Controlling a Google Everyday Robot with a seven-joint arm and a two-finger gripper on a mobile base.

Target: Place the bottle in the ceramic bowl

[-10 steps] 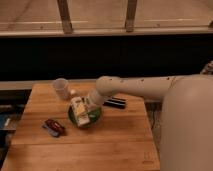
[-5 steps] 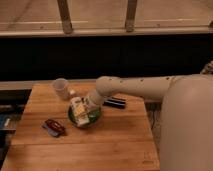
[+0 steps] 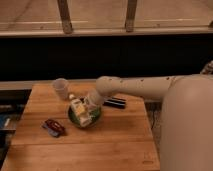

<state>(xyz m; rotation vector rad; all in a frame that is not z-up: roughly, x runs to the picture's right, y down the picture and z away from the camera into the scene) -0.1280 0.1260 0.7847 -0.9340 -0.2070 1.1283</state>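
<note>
The end effector (image 3: 86, 106) hangs directly over the ceramic bowl (image 3: 96, 120), which sits near the middle of the wooden tabletop (image 3: 100, 145). Whether it grips or has let go cannot be told. The bottle (image 3: 79, 112) lies inside the bowl. A translucent cup (image 3: 60, 88) stands behind-left of the bowl, a red toy car (image 3: 53, 127) front-left, a dark flat object (image 3: 115, 102) just right.

A light brown wooden counter (image 3: 105, 145) holds a few things. A see-through plastic cup (image 3: 60, 88) stands upright near its back left corner. A small red toy car (image 3: 53, 127) lies near the left edge. A flat dark thing (image 3: 115, 102) lies toward the back, right of the middle.

The gripper (image 3: 89, 106) is over the middle of the counter.
</note>
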